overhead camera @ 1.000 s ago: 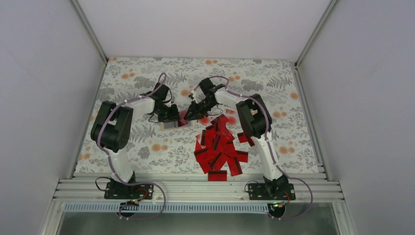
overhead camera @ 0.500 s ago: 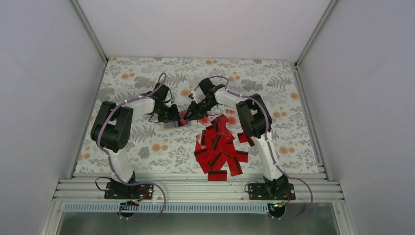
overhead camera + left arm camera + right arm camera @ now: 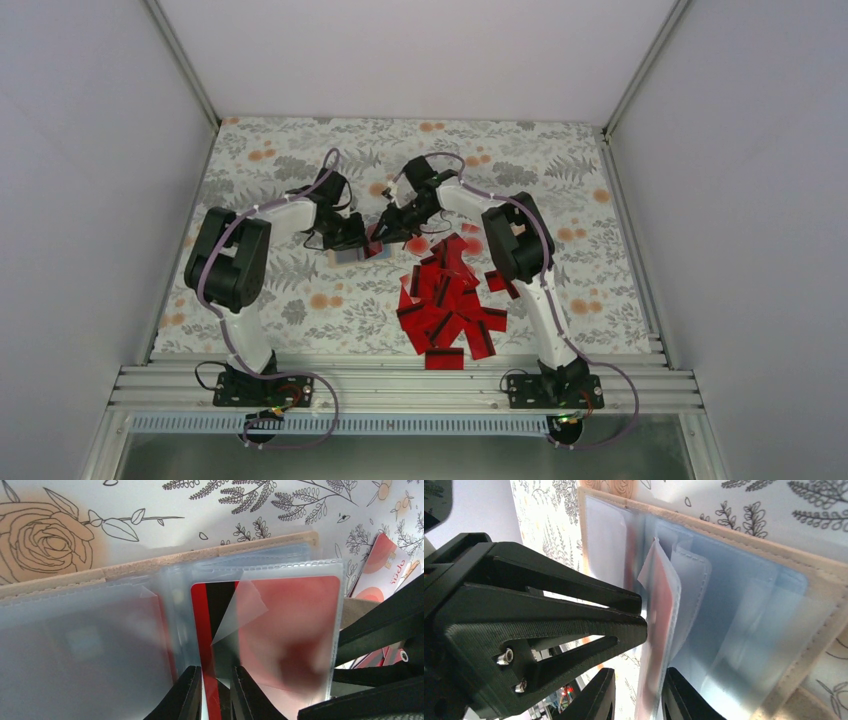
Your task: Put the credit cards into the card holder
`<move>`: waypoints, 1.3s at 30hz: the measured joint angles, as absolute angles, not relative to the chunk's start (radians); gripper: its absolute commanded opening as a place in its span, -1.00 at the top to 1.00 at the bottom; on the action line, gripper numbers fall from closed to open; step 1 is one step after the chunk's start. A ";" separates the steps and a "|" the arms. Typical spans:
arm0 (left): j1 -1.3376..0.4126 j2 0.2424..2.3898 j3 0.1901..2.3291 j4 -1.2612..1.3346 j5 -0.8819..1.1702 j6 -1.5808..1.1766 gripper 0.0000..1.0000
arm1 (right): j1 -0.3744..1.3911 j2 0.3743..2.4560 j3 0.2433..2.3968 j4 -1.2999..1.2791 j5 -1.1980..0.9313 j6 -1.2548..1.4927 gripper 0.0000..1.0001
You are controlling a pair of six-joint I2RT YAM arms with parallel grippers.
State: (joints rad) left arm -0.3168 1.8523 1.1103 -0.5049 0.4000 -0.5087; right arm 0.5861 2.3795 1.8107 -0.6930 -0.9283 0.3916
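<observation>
The tan card holder lies open on the floral cloth, its clear sleeves fanned up. My left gripper is slightly open over one sleeve. A red credit card with a black stripe sits inside that sleeve. My right gripper straddles the sleeve's outer edge with its jaws apart; the card rests against one finger, with a gap to the other. Its fingers show at the right of the left wrist view. Several more red cards lie piled to the right.
The pile of cards spreads from mid-table to the near edge, with loose pale-faced cards beside the holder. White walls enclose the cloth on three sides. Both arms meet left of the table's middle.
My right gripper has edged slightly left toward the left gripper and the holder. The left arm and the card pile have not moved.
</observation>
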 measured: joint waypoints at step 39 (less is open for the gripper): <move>-0.090 1.494 0.947 -0.664 0.319 -0.436 0.51 | 0.725 2.447 1.994 -0.651 -0.943 0.516 0.46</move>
